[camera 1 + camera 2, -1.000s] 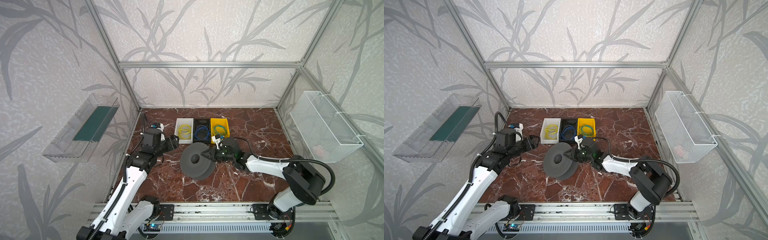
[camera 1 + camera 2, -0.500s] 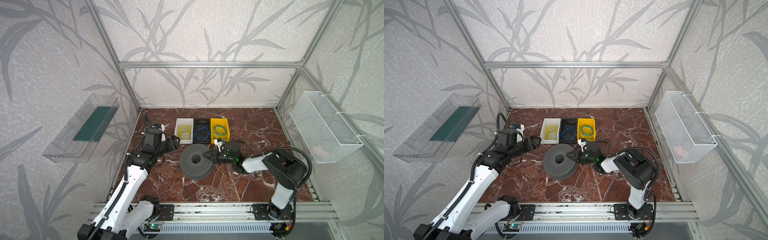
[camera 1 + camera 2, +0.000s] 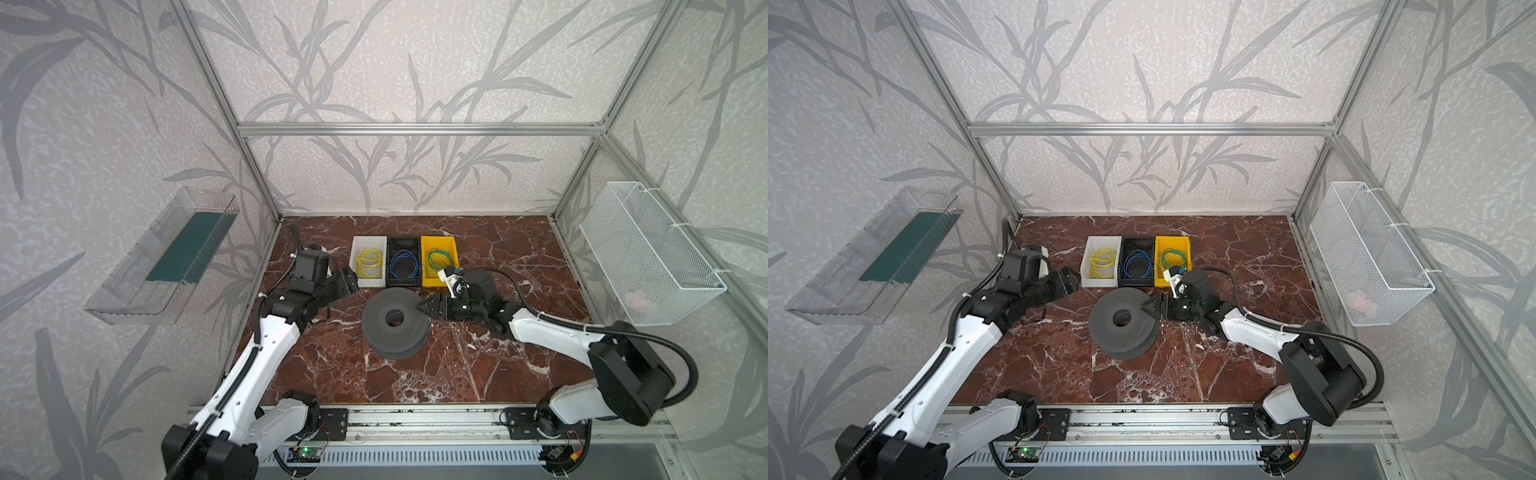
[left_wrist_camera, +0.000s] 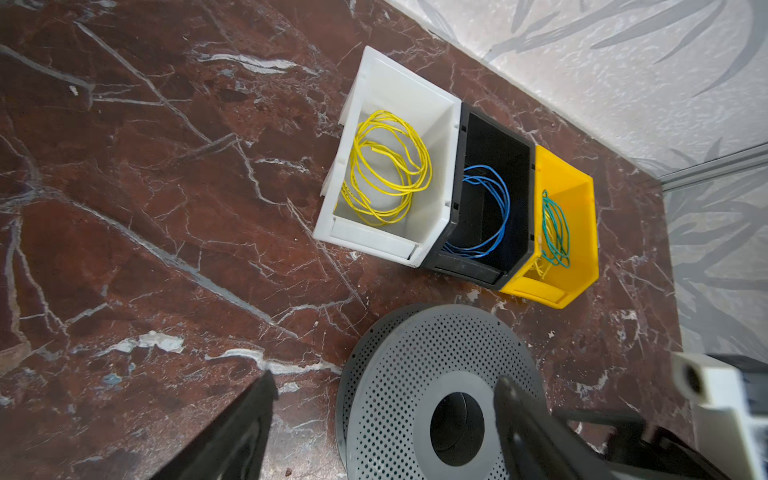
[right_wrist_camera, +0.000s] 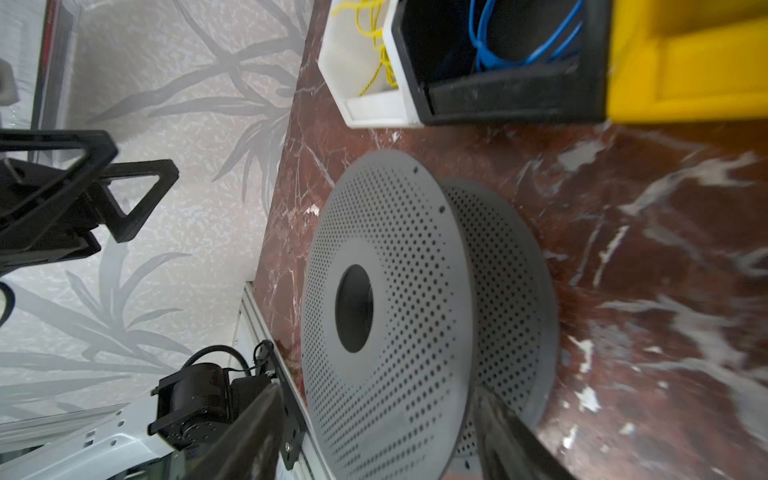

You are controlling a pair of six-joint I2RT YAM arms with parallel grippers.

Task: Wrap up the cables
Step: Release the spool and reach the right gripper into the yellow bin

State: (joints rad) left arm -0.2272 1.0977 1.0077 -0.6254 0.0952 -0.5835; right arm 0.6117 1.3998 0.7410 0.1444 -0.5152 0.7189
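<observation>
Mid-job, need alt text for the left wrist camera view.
Three bins sit side by side on red marble: white bin with yellow wire, black bin with blue wire, yellow bin with the teal-green cable. A grey perforated spool lies nearer, beyond the open left claw.

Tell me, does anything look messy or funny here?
Nothing is spilled or broken. The green wire lies in loose loops in the yellow bin, not wrapped. The grey spool lies flat and bare on the table.
</observation>
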